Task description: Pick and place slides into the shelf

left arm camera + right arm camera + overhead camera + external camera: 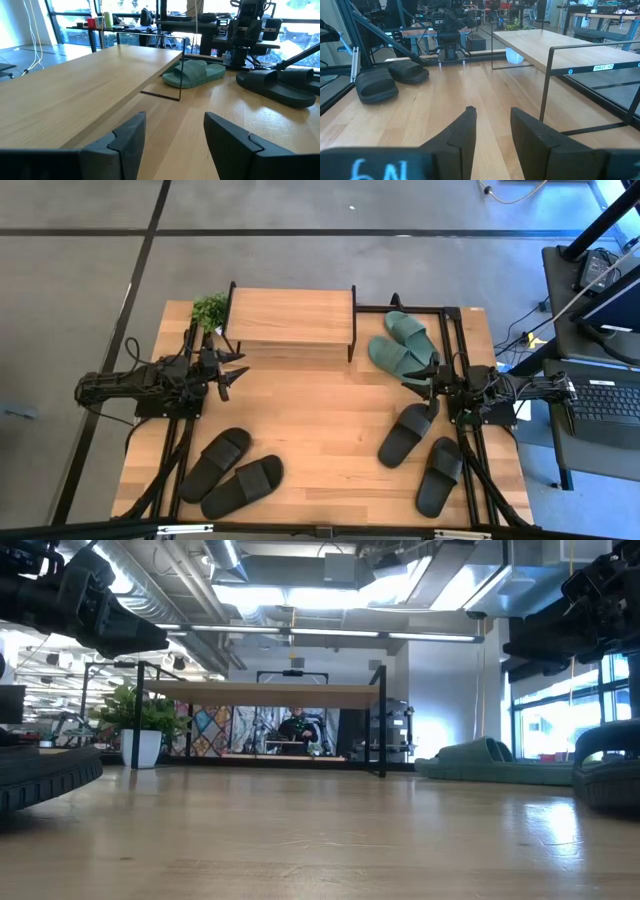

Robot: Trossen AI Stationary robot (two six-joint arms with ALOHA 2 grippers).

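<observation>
Two arms hover level over the table [320, 410], left fingers [127, 137] wide, right fingers [465, 132] narrower, both empty.

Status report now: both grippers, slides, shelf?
Left gripper and right gripper open, empty, above table. Six slides on the table, none in shelf. Small plant beside shelf, path clear.

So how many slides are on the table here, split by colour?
Black slides: 4, one pair near the left arm, one pair near the right arm
Teal-green slides: 2, beside the shelf
Total: 6
</observation>
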